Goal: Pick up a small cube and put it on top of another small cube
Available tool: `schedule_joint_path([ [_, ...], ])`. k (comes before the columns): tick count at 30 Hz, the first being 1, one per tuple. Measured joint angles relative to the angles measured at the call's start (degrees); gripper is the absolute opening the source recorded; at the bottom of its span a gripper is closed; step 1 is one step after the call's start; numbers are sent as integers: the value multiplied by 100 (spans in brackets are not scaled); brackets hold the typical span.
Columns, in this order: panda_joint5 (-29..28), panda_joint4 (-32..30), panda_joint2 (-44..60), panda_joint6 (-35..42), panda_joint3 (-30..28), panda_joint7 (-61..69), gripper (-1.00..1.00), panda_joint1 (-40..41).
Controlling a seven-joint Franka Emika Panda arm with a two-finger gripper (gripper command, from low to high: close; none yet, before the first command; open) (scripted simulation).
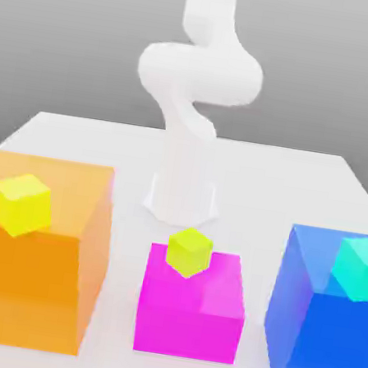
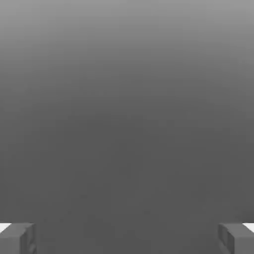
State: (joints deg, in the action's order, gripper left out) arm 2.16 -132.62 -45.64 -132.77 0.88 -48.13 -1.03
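Three small cubes rest on big blocks near the front of the white table. A yellow small cube point(image 1: 22, 203) sits on the orange block point(image 1: 27, 280) at the exterior view's left. A yellow-green small cube point(image 1: 189, 251) sits on the magenta block point(image 1: 191, 313) in the middle. A teal small cube point(image 1: 362, 268) sits on the blue block point(image 1: 313, 340) at the right. In the hand view my gripper point(image 2: 127, 239) is open, its grey fingertips point(image 2: 20, 238) set wide apart with nothing between them, against plain grey background.
The white arm point(image 1: 200, 73) stands on its base point(image 1: 182, 195) behind the magenta block and bends upward past the top of the exterior view. The white table point(image 1: 287, 186) stretches behind the blocks, with gaps between neighbouring blocks.
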Motion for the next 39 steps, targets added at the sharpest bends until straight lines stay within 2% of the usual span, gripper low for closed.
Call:
schedule_joint_path([
  [13, 2022, -390, 1399, -384, 283, -1406, 0, -1022],
  [22, 2983, -647, 2410, -609, 910, -2723, 0, -1529],
  [31, 3361, -955, 3362, -1034, 1736, -4446, 0, -1922],
  [36, 3270, -1161, 3866, -1394, 2188, -5609, 0, -2121],
  [39, 3017, -1285, 4195, -1649, 2397, -6389, 0, -2276],
])
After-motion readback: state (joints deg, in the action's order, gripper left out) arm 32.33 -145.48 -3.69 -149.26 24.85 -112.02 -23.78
